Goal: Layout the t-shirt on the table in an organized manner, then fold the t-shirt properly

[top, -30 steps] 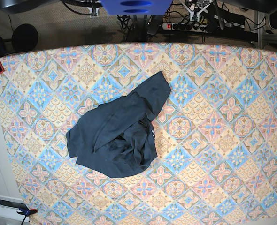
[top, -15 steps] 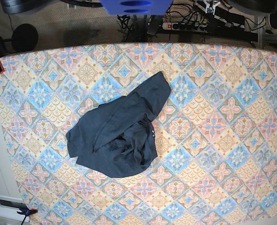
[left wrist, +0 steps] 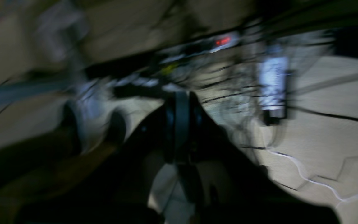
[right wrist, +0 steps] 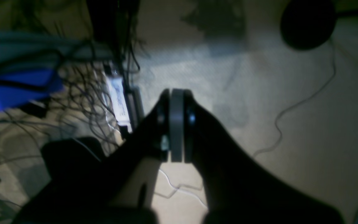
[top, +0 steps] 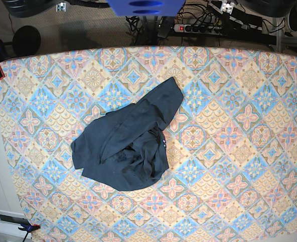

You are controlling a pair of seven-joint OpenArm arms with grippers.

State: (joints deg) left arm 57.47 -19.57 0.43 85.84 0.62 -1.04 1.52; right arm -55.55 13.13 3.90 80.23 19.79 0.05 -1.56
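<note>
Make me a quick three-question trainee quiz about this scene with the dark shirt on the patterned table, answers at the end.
1. True or false: the dark navy cloth t-shirt lies spread flat on the table covered in pink, blue and cream diamond tiles.
2. Is either pincer touching the t-shirt: A yes, B no?
3. Fill in: the left pincer and right pincer are both ____.

Key: 1 false, it lies crumpled. 2 B, both point at the floor and cables. 3 shut.
</note>
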